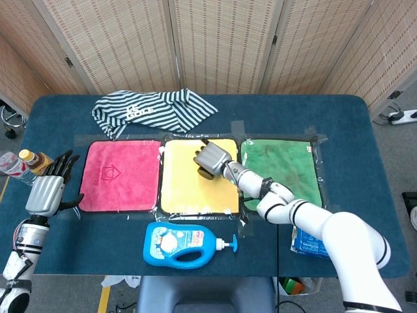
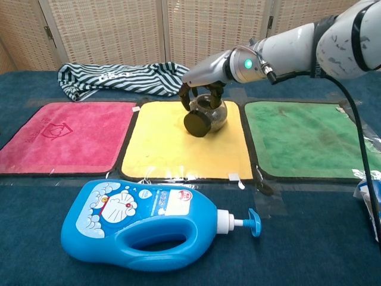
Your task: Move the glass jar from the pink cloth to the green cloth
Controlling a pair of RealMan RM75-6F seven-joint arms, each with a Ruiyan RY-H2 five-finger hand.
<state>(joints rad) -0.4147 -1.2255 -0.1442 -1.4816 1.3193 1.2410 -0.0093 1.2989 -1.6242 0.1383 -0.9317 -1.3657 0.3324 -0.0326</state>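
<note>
The glass jar with a black lid is over the right half of the yellow cloth, tilted so the lid faces the front left. My right hand grips it from above, fingers curled round its body. In the head view this hand covers most of the jar. The pink cloth lies bare on the left and the green cloth bare on the right. My left hand hovers over the table's left part, fingers spread and holding nothing.
A blue detergent bottle lies on its side in front of the cloths. A striped garment sits behind the pink cloth. A small bottle stands at the far left, and a blue packet lies at the front right.
</note>
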